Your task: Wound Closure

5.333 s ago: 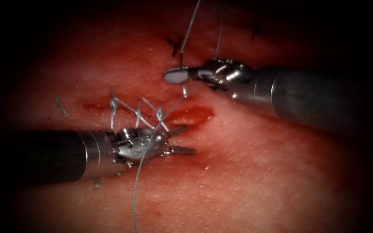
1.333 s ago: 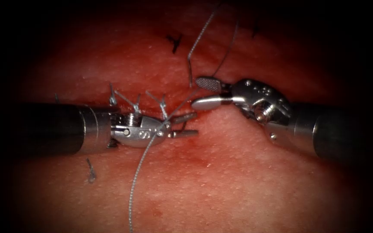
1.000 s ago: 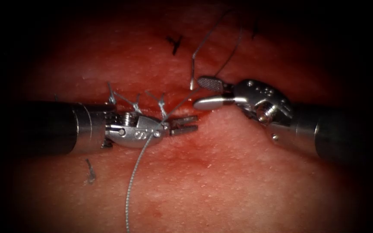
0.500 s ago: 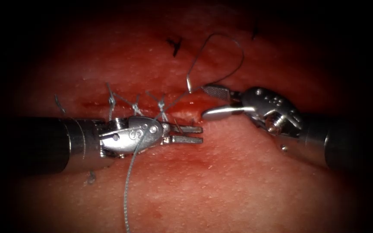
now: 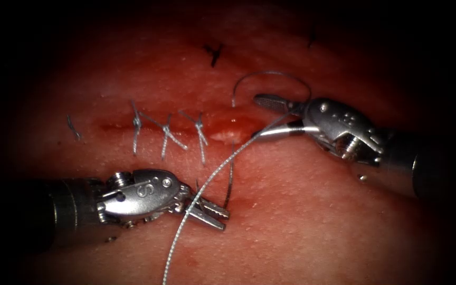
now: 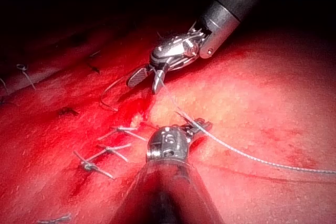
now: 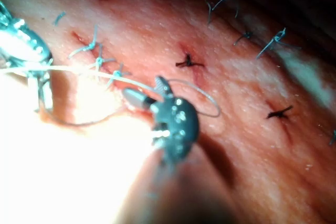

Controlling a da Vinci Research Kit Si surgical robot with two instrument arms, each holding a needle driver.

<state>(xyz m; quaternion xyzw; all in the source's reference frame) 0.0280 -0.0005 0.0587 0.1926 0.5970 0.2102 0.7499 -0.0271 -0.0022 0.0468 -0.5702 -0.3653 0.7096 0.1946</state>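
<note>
The tissue [image 5: 302, 221] has a cut [image 5: 236, 125] closed on its left by three knotted stitches [image 5: 165, 133]. My left tool [image 5: 211, 214] lies below the cut, jaws shut on the curved needle that rises to the cut's open right end. A pale thread [image 5: 207, 179] crosses those jaws and runs up to my right tool [image 5: 264, 115], whose jaws stand open at the cut's right end, the thread lying along the lower one. A loose thread loop [image 5: 270, 73] arcs above it. The two tools [image 6: 201, 126] [image 7: 144, 90] look different close up.
Red fluid [image 5: 222, 122] pools in the unstitched part of the cut. A cut end of thread [image 5: 73, 128] lies left of the stitches. Dark thread ends [image 5: 214, 53] [image 5: 312, 38] sit on the tissue above the cut.
My left tool has drawn down and to the left, away from the cut, taking the needle with it. The pale thread slid from its wrist to its jaws. The loose loop dropped lower.
</note>
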